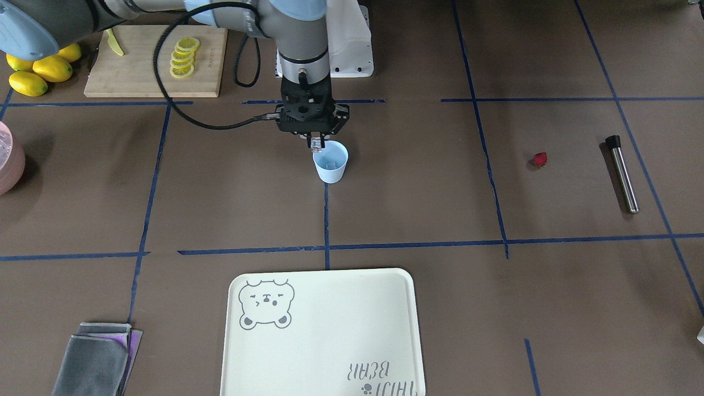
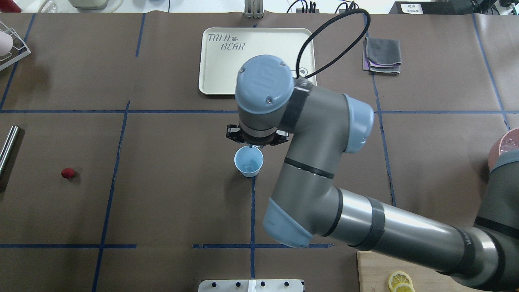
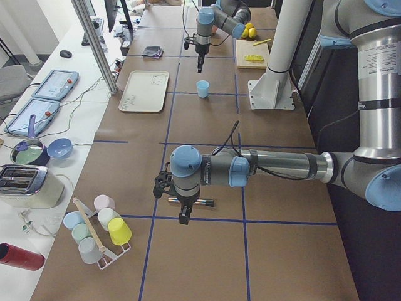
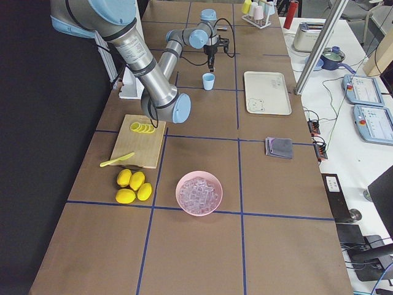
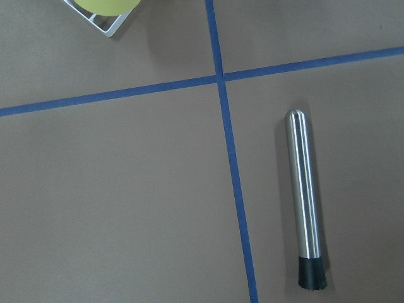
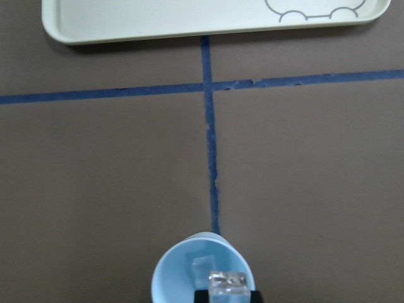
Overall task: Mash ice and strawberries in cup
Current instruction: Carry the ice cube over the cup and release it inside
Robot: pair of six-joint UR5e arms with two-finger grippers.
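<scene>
The pale blue cup (image 1: 330, 162) stands at the table's middle, and also shows in the overhead view (image 2: 248, 161). One ice cube (image 6: 202, 264) lies inside it. My right gripper (image 1: 315, 142) hangs just over the cup's rim, shut on a second clear ice cube (image 6: 227, 282). The dark-red strawberry (image 1: 540, 159) lies alone on the table, far to the robot's left (image 2: 67, 173). My left gripper (image 3: 183, 216) shows only in the exterior left view, hovering by a steel muddler (image 5: 306, 208). I cannot tell whether it is open or shut.
A pink bowl (image 4: 199, 192) of ice sits at the robot's right. A cutting board (image 1: 137, 71) with lemon slices and whole lemons (image 1: 41, 71) lie near it. A pale tray (image 1: 330, 330) and a grey cloth (image 1: 96, 360) lie on the far side. A cup rack (image 3: 100, 232) stands past the muddler.
</scene>
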